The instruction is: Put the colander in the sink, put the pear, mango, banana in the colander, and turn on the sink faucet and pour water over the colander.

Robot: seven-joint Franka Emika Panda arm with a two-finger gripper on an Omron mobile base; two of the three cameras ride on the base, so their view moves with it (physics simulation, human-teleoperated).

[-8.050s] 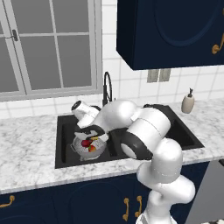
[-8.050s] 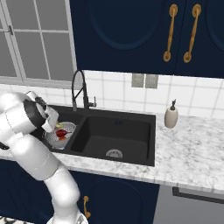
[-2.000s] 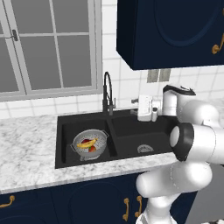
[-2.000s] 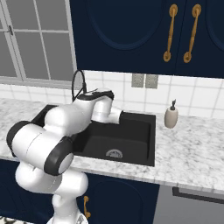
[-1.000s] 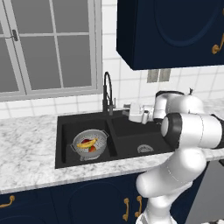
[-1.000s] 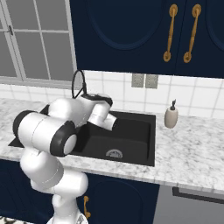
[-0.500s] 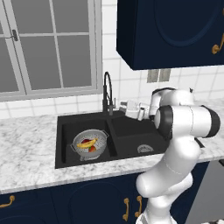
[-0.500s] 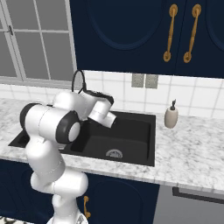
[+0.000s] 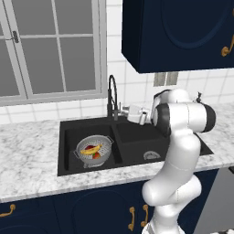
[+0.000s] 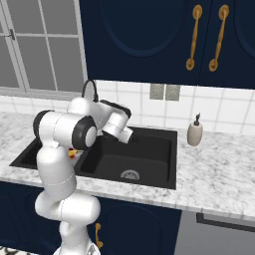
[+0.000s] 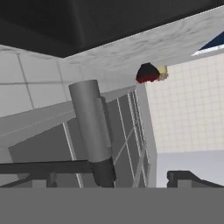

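**Hand at the faucet, lever not yet touched**

Colander [image 9: 93,151] sits in the sink's [image 9: 132,157] left basin, left and forward of the faucet [image 9: 111,97]. Banana [image 9: 90,149] lies across the top of it; something red-orange beneath, probably the mango [image 9: 96,155]. Pear not made out. No water running.

Hand [image 9: 124,113] is level, pointing left, just right of the faucet base and above the back of the right basin. Fingers spread as wide as they go, holding nothing. Whether a tip touches the faucet I cannot tell; from the left base view they look very near.

Faucet stem runs upright, spout arching high above the hand. The lever is a small stub low on the stem, on the side facing the hand. So the target lies straight ahead along the hand's pointing line, at about the same height, long axis of the stem crossing that line.

Hand view shows a grey upright post [image 11: 92,131] close in front, likely the stem.

Judgement: fruit loading looks done; the step in hand is reaching the lever.
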